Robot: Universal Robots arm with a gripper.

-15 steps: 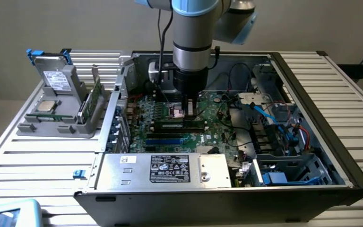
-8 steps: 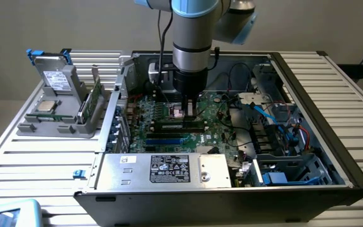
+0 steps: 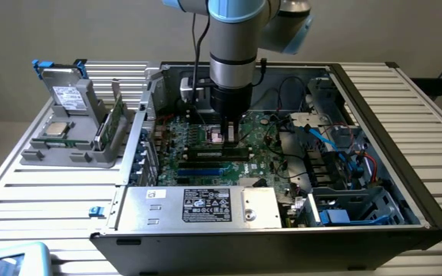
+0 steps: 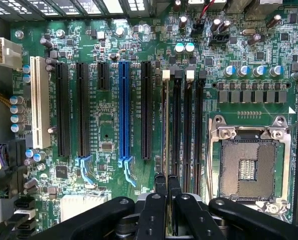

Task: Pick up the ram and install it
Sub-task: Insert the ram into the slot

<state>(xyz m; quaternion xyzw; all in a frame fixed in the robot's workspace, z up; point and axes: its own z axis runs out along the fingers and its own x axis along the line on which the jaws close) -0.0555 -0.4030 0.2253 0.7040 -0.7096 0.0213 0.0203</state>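
Here, ram (image 4: 165, 125) edge-on, thin pale strip pinched between fingers (image 4: 160, 184) over motherboard (image 4: 108, 125)

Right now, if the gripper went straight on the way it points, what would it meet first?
Most likely the memory slots on the motherboard, beside the empty CPU socket. The gripper points down over that bank, nothing showing between, though the gap is hard to judge.
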